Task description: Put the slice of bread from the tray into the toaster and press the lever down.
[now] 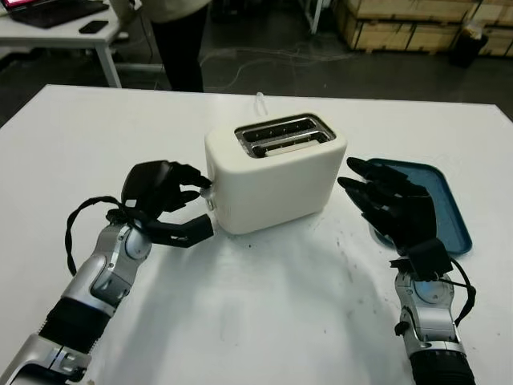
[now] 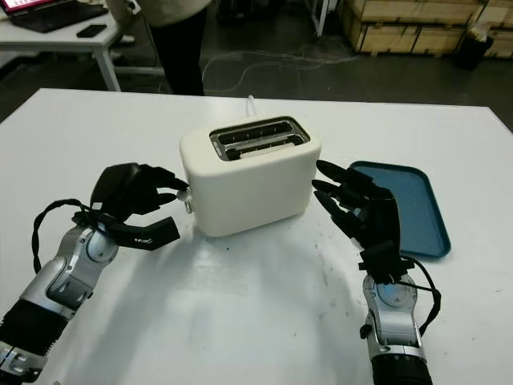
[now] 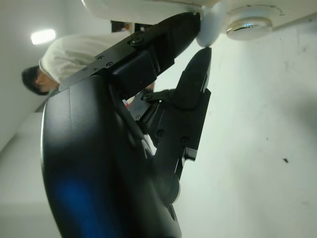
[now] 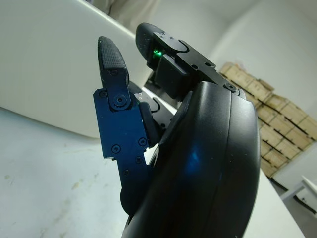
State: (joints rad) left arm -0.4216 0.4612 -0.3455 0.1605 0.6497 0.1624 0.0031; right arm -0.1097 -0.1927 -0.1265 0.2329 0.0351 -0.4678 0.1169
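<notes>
The toaster (image 1: 275,170) lever (image 1: 207,183) is pinched by the curled left robot hand (image 1: 164,200); the right robot hand (image 1: 393,207) is held open beside the tray (image 1: 449,210).

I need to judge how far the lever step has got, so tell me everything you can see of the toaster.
The toaster is a cream, matte, rounded box, plastic by its look, standing upright mid-table. Two metal-lined slots open upward; a pale slice seems to sit in the nearer one. A white cord leaves its far side. The left hand has fingertips on the small white lever at the end face; a chrome-rimmed knob sits beside it. The right hand is open, close to the opposite end.
</notes>
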